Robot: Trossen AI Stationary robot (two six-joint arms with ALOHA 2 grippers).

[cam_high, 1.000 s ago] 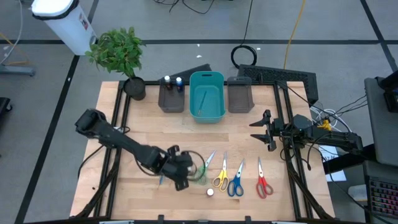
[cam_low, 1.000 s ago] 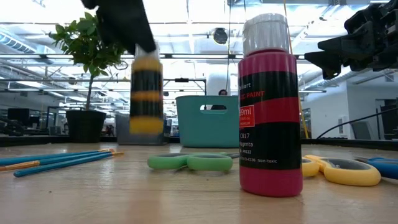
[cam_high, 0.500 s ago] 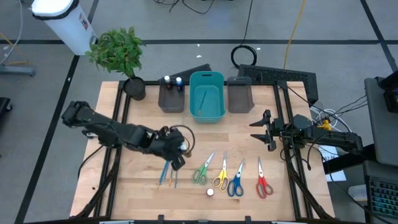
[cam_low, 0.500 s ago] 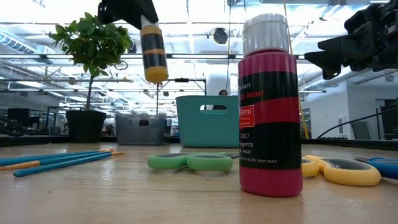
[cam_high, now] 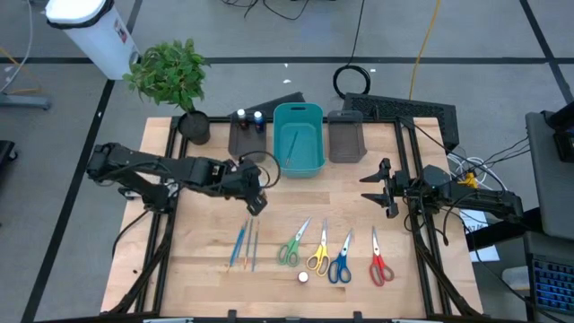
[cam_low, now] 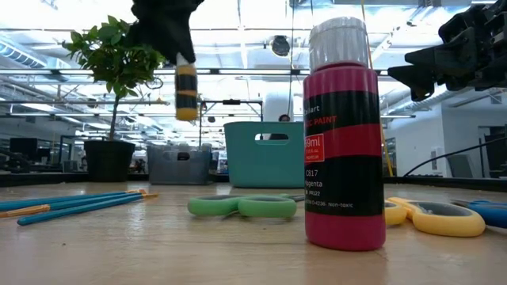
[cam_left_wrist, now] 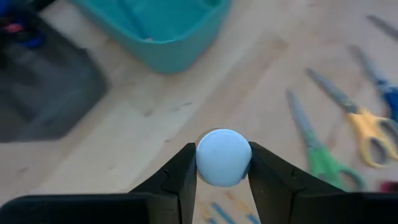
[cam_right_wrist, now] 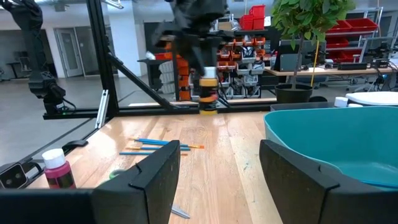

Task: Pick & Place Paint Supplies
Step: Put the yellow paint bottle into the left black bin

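My left gripper (cam_high: pixel 255 195) hovers over the table short of the left dark grey bin (cam_high: pixel 248 142) and is shut on a yellow-and-black paint bottle (cam_low: pixel 186 91) with a white cap. Two bottles, one white-capped and one blue-capped, stand in that bin. A magenta bottle (cam_high: pixel 303 277) stands near the table's near edge. Thin brushes (cam_high: pixel 244 244) and green (cam_high: pixel 291 244), yellow (cam_high: pixel 318 253), blue (cam_high: pixel 340 260) and red (cam_high: pixel 378 262) scissors lie flat. My right gripper (cam_high: pixel 381 188) waits open at the table's right side. My left gripper pinches the bottle's white cap (cam_left_wrist: pixel 222 157) between its two fingers (cam_left_wrist: pixel 181 174), coming from above and pointing down. The bottle (cam_right_wrist: pixel 208 90) hangs upright below the fingers, lifted clear of the table.
A teal bin (cam_high: pixel 298 139) sits at the far middle with a second dark grey bin (cam_high: pixel 345 139) to its right. A potted plant (cam_high: pixel 193 126) stands at the far left corner. Bare wood lies between the bins and the scissors row.
My left gripper has carried the yellow-and-black bottle up and away from the near part of the table, past the brushes, toward the far edge and the left grey bin. It has stayed shut on the bottle. The brushes now lie uncovered.
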